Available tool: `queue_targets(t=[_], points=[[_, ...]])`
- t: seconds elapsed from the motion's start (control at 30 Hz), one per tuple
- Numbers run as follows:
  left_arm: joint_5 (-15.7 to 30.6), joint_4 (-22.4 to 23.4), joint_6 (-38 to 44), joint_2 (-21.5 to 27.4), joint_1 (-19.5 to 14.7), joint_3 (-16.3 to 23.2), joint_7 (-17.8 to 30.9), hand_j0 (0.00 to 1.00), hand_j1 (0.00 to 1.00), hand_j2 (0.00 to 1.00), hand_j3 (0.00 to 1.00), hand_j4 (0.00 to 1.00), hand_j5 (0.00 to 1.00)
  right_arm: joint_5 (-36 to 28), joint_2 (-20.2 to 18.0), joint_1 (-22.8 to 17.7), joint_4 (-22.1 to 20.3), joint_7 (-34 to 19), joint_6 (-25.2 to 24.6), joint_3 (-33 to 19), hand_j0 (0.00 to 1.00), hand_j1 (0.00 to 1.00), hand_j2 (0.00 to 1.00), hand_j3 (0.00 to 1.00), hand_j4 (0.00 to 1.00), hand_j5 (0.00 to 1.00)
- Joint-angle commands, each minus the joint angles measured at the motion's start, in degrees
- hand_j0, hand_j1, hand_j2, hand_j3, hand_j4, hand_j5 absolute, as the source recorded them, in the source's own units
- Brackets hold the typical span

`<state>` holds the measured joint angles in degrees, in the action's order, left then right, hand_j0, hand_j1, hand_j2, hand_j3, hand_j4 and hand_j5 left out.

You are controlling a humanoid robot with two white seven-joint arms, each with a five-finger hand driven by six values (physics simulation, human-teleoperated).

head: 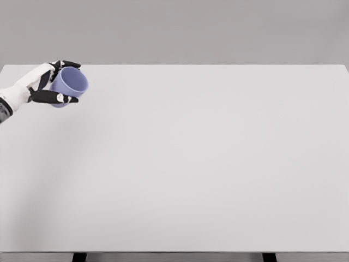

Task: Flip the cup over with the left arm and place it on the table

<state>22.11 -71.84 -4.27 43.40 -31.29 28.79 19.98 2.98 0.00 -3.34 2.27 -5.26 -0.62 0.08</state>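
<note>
We see the wide white table (180, 164) stretching out to the right of and below our left robot hand (48, 82), bare surface that leaves ample room for a set-down. The robot hand sits at the table's far left corner, its fingers wrapped around the purple cup (70, 85). The cup lies within that grip, tilted with its mouth facing up and rightward, which we judge to be partway through the flip, not yet placed.
</note>
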Motion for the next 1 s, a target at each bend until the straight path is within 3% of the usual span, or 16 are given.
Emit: queue_targets(t=[0.0,0.33,0.5,0.97], points=[[0.9,-0.1,0.2,-1.8,0.1,-2.3,0.0,0.80,0.80,0.80,0.80,0.80,0.80,0.0,0.0,0.0,0.0,0.0,0.0,0.0,1.00,1.00,1.00,1.00,1.00,1.00],[4.3,0.0,0.4,-4.9,2.2,-5.7,0.1,0.80,0.80,0.80,0.80,0.80,0.80,0.0,0.0,0.0,0.0,0.0,0.0,0.0,1.00,1.00,1.00,1.00,1.00,1.00],[4.2,0.1,0.5,-7.7,4.5,-10.1,0.0,0.80,0.80,0.80,0.80,0.80,0.80,0.0,0.0,0.1,0.0,0.0,0.0,0.0,1.00,1.00,1.00,1.00,1.00,1.00],[4.3,1.6,0.5,-9.7,6.1,-10.5,0.0,0.81,0.81,0.81,0.81,0.81,0.81,0.0,0.0,0.0,0.0,0.0,0.0,0.0,1.00,1.00,1.00,1.00,1.00,1.00]])
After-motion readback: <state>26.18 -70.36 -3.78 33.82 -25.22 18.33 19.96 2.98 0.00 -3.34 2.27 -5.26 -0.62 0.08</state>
